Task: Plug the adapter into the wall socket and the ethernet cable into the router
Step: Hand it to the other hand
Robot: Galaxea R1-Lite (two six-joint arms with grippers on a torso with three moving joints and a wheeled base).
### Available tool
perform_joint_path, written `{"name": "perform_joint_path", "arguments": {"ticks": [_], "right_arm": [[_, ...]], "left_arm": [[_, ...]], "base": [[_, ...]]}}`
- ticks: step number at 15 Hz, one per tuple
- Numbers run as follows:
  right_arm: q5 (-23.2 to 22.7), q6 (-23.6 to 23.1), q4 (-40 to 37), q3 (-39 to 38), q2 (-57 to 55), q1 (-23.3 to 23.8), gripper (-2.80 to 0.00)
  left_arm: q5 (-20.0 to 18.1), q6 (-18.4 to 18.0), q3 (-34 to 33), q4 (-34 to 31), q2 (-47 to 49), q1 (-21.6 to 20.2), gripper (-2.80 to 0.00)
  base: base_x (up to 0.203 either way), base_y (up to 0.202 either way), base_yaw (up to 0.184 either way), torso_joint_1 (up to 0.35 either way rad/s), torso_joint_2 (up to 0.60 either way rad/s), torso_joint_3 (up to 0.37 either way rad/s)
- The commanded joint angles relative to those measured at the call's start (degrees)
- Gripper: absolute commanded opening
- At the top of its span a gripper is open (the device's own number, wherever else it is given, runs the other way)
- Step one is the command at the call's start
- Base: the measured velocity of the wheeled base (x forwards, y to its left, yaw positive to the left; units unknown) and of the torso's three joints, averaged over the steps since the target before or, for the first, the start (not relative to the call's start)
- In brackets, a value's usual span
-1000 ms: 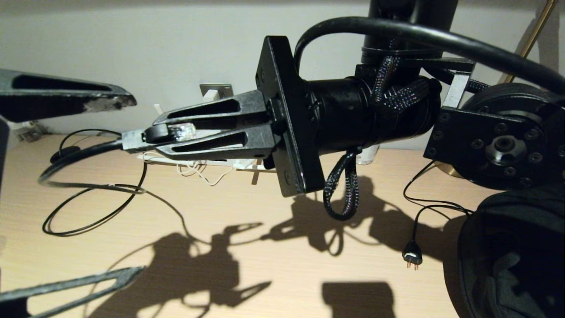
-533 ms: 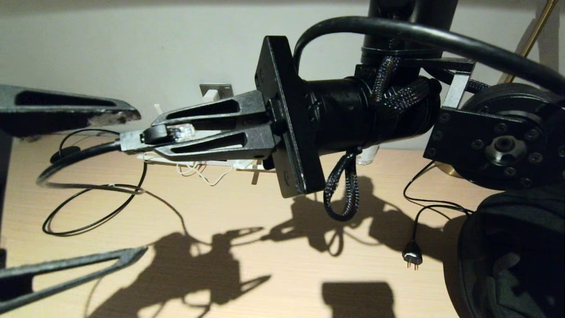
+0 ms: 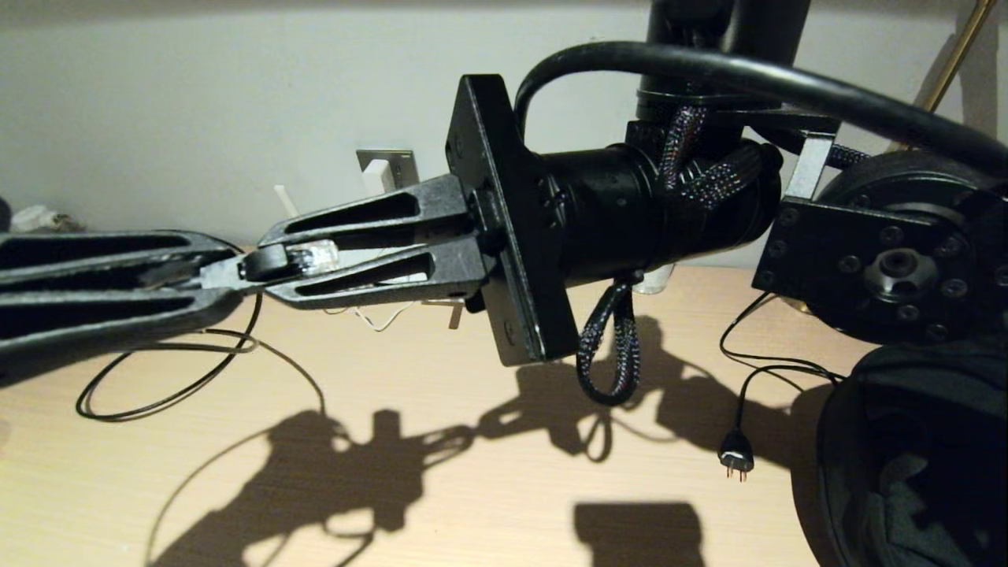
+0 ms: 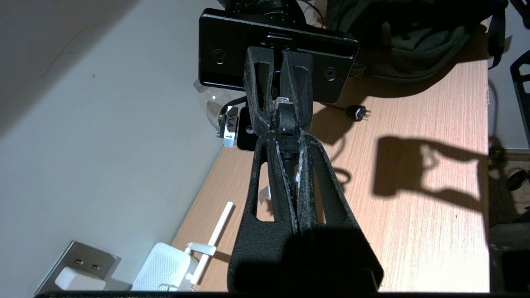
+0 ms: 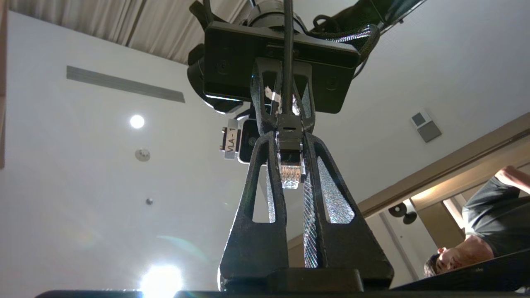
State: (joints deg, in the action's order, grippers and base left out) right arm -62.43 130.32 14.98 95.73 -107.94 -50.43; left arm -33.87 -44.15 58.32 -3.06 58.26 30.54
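Ethernet cable [image 3: 311, 256]: thin black cord ending in a clear ribbed clip plug, hanging above the pale wood-grain surface [image 3: 472, 472], near its back edge. Right gripper [image 3: 272, 264], matte black slotted fingers, is clamping the plug. Left gripper [image 3: 224, 276] is meeting it tip to tip, its fingers gripping the black boot and cord just behind the plug. Against the wall, the white adapter [image 4: 80, 283] is sitting in the grey metallic wall socket [image 4: 76, 265], beside the perforated white router [image 4: 163, 269].

Dim warm light, hard shadows on table [image 3: 488, 488], ceiling lamp glare [image 5: 160, 281]
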Motion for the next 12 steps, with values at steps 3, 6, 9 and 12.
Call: {"name": "perform_joint_path", "arguments": {"ticks": [3,6,9,12], "right_arm": [[-0.15,0.73,0.22,0.07,0.01,-0.02,-2.8],[-0.22,0.64,0.38,0.07,0.01,-0.02,-2.8],[-0.64,0.73,0.84,0.16,0.25,-0.1,-2.8],[-0.68,0.82,0.75,0.07,0.09,-0.02,0.0]], "left_arm": [[-0.41,-0.23,-0.14,-0.37,0.01,0.05,-2.8],[-0.32,-0.23,-0.22,-0.37,-0.08,0.05,-2.8],[-0.32,-0.23,-0.22,-0.37,-0.16,0.05,-2.8],[-0.24,-0.23,-0.4,-0.63,-0.45,0.05,-2.8]], "base": [[0.0,0.0,0.0,0.0,0.0,0.0],[0.0,0.0,0.0,0.0,0.0,0.0],[0.0,0.0,0.0,0.0,0.0,0.0],[0.0,0.0,0.0,0.0,0.0,0.0]]}}
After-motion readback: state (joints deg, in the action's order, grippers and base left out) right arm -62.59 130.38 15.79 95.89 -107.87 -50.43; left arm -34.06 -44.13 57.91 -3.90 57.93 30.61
